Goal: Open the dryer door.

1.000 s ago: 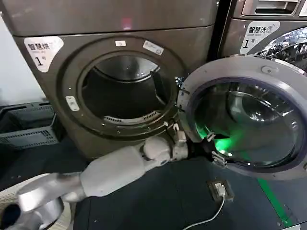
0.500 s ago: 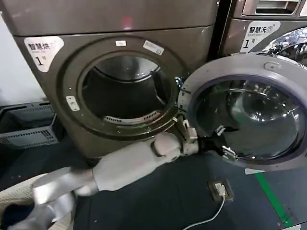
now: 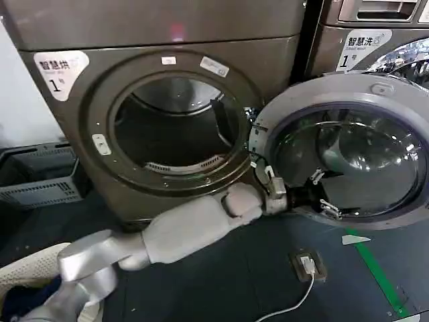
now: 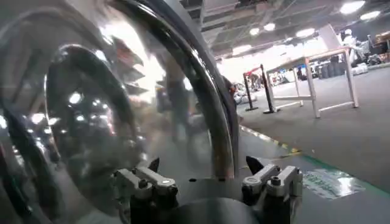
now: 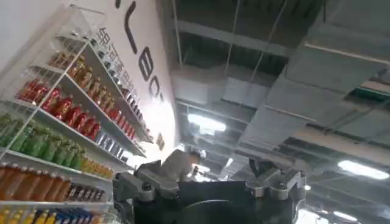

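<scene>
The dark grey dryer point(image 3: 87, 134) faces me with its round drum opening point(image 3: 174, 127) uncovered. The dryer door point(image 3: 322, 90), a grey ring around a domed glass window point(image 3: 348, 161), is swung wide to the right on its hinge point(image 3: 253, 127). My left arm reaches from the lower left to the door's lower rim. The left gripper point(image 3: 323, 193) is open there, both fingers in front of the door's inner face. My right gripper point(image 5: 204, 173) is open and holds nothing, pointing up at a ceiling.
A second machine point(image 3: 362, 33) stands right behind the open door. A grey crate point(image 3: 40, 178) sits at the left. A small box with a white cable point(image 3: 305, 265) and green floor tape point(image 3: 375, 268) lie below the door. A white basket point(image 3: 27, 275) is at lower left.
The door has swung further open to the right, and my left gripper has travelled right with its lower rim. The green glow on the glass is gone.
</scene>
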You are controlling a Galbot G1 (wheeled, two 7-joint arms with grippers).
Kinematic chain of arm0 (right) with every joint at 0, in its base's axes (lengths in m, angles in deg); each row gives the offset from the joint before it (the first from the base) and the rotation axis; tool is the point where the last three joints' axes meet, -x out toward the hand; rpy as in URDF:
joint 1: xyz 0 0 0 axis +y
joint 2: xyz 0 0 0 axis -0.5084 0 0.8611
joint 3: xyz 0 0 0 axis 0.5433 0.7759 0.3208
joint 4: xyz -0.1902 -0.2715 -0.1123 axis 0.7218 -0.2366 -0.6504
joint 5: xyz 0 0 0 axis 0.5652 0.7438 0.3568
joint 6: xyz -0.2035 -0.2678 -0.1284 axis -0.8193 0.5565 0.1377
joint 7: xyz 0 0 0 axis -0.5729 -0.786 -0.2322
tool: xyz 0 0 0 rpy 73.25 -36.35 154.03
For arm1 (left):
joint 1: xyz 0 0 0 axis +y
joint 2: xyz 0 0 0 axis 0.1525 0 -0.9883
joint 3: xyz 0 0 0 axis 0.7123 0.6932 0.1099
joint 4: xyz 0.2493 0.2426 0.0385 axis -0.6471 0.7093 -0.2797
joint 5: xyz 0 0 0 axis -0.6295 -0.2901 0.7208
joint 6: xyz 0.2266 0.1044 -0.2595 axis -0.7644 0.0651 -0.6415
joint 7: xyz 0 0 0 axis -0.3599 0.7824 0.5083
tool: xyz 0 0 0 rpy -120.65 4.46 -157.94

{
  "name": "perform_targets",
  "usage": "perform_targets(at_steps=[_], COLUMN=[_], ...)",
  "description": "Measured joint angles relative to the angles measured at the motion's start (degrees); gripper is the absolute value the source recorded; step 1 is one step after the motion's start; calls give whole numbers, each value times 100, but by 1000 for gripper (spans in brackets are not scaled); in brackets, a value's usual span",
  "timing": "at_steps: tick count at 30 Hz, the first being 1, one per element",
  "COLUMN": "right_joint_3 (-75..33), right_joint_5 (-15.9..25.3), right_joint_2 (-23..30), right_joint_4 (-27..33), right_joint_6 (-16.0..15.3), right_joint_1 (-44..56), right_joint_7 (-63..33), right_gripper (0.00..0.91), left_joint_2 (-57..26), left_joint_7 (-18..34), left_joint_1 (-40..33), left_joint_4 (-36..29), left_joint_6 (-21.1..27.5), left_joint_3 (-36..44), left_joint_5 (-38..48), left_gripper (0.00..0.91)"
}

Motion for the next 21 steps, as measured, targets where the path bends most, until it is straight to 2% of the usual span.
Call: perform_targets(at_steps=[11,21], right_joint_3=[-26,32], right_joint_5=[1,21], right_joint_2=[-44,-73], right_joint_4=[45,57], right_joint_6=[35,41], right_joint_1=[12,-23], right_joint_7=[10,20], right_gripper=[907,907], left_joint_2=[150,-128], left_joint_7=[17,149], left_joint_1=[-51,-30], left_joint_4=[247,-78], left_joint_6=[-78,-281], left_joint_3=[-23,-13], left_joint_5=[-33,-97], left_gripper=[907,907])
